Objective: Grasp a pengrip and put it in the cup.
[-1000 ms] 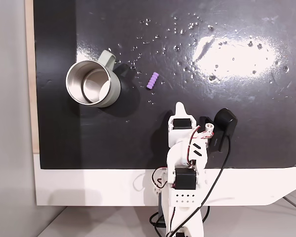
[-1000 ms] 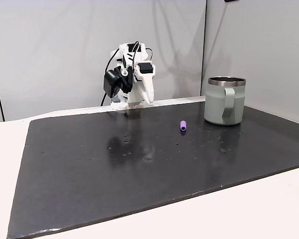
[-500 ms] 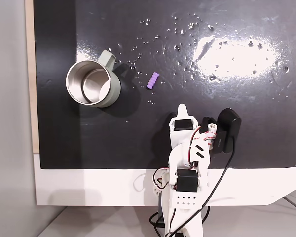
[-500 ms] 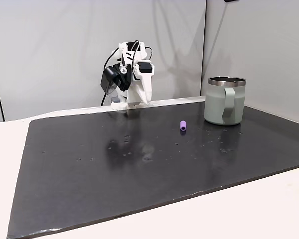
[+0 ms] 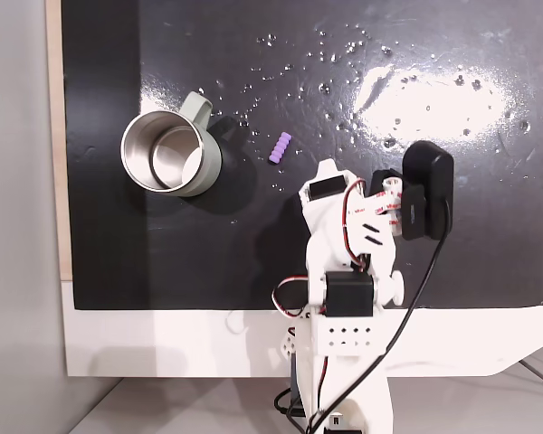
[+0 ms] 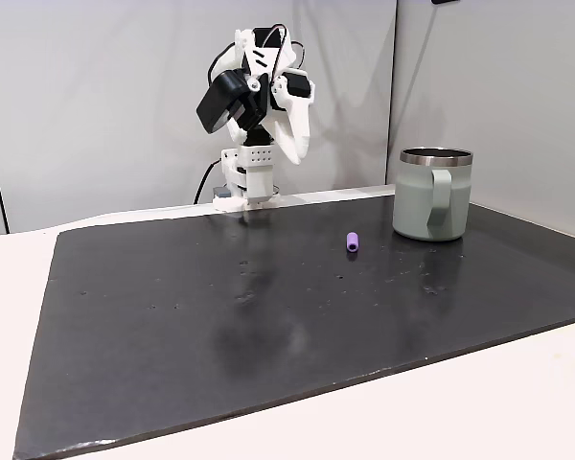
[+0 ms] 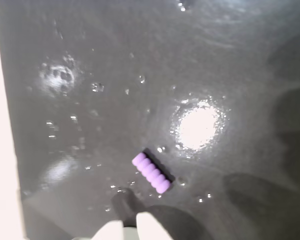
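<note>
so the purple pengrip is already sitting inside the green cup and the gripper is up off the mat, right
Not quite. The pengrip lies on the black mat beside the cup, apart from it, as the fixed view from above shows; the cup holds nothing. The gripper is indeed raised off the mat.

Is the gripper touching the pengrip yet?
Apart. In a fixed view the gripper hangs high above the mat, with the pengrip lying alone near the cup.

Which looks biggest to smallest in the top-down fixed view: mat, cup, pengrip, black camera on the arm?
1. Black mat, by far.
2. Cup.
3. Black camera on the arm; it rides above the mat, nearer the lens, so its rank against the cup is unsure.
4. Pengrip, tiny.
</note>
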Controlling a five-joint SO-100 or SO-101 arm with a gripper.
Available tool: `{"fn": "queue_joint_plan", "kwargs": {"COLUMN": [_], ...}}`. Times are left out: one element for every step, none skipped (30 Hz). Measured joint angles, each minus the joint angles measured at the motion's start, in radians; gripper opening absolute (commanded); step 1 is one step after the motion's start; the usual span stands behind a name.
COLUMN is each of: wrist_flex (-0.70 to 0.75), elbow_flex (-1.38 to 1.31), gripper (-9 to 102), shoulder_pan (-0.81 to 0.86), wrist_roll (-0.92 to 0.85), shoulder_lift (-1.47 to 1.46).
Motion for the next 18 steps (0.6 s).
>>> {"fn": "queue_joint_plan", "kwargs": {"wrist_flex": [0.008, 0.015, 0.023, 0.032, 0.041, 0.054, 0.064, 0.074, 0.083, 0.092, 0.106, 0.123, 0.144, 0.167, 0.189, 0.209, 0.225, 0.238], "elbow_flex": [-0.040, -0.077, -0.115, -0.152, -0.189, -0.224, -0.256, -0.287, -0.314, -0.339, -0.365, -0.393, -0.423, -0.454, -0.485, -0.515, -0.541, -0.563], "gripper": [0, 0, 0, 0, 0, 0, 0, 0, 0, 0, 1, 2, 5, 9, 12, 13, 15, 17], "shoulder_pan": [-0.003, -0.006, -0.009, -0.011, -0.012, -0.017, -0.021, -0.026, -0.034, -0.041, -0.051, -0.060, -0.069, -0.080, -0.089, -0.094, -0.094, -0.095], "wrist_roll": [-0.014, -0.026, -0.038, -0.052, -0.063, -0.075, -0.089, -0.103, -0.117, -0.132, -0.150, -0.173, -0.193, -0.209, -0.221, -0.232, -0.242, -0.250], "shoulder_lift": [-0.055, -0.109, -0.160, -0.207, -0.256, -0.304, -0.348, -0.391, -0.431, -0.466, -0.502, -0.540, -0.583, -0.626, -0.670, -0.716, -0.752, -0.782]}}
